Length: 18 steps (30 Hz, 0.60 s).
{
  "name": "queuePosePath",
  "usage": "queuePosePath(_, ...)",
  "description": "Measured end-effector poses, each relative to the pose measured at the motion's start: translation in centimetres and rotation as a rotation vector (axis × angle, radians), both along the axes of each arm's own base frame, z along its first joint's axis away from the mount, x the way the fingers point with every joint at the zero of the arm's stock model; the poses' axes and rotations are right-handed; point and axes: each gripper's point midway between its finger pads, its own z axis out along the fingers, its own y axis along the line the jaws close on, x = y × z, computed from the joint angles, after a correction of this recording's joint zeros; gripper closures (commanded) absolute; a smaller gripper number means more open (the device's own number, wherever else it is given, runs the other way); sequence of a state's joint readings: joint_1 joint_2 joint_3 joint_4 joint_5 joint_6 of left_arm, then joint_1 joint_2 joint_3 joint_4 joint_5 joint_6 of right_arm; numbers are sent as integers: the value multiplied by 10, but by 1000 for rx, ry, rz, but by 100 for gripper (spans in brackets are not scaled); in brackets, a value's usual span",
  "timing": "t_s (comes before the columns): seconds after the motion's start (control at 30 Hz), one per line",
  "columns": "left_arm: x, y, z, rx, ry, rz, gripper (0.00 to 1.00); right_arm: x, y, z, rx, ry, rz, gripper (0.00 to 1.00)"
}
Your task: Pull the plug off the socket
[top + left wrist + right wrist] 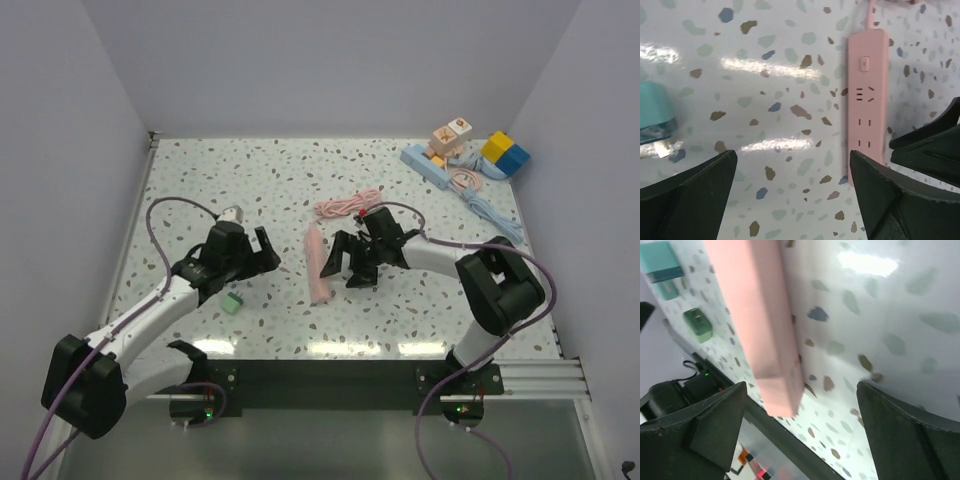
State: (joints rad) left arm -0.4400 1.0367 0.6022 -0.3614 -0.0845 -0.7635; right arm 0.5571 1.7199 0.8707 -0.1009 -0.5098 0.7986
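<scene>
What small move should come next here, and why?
Probably move the left gripper to the pink power strip and close on it, while the right gripper backs away. The teal plug lies on the table with its prongs bare, apart from the pink power strip, whose visible sockets are empty. The left gripper and right gripper are open and hold nothing, so the pull looks done.

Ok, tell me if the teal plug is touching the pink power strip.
Apart. The left wrist view shows bare table between the teal plug and the pink power strip.

No legible text, brand or number. Small orange marks on the top faces of two wooden blocks [452,133], far right corner of the surface [280,180], too small to read.
</scene>
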Motion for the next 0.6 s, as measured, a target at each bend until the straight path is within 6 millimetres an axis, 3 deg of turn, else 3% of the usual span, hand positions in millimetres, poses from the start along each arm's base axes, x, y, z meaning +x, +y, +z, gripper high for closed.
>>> queuePosePath(0.2, 13, -58, 9, -34, -31, -211, 0, -9, -45, -2, -215, 8, -92, 4)
queuePosePath(0.33, 20, -92, 0, -35, -20, -324, 0, -10, -75, 15, -301, -26, -166, 4)
queuePosePath(0.47, 27, -109, -13, -18, 7, -380, 0, -9, -91, 36, -320, -79, -210, 4)
queuePosePath(0.6, 40, -126, -23, 22, 34, -420, 0, -14, -99, 42, -341, -85, -218, 4)
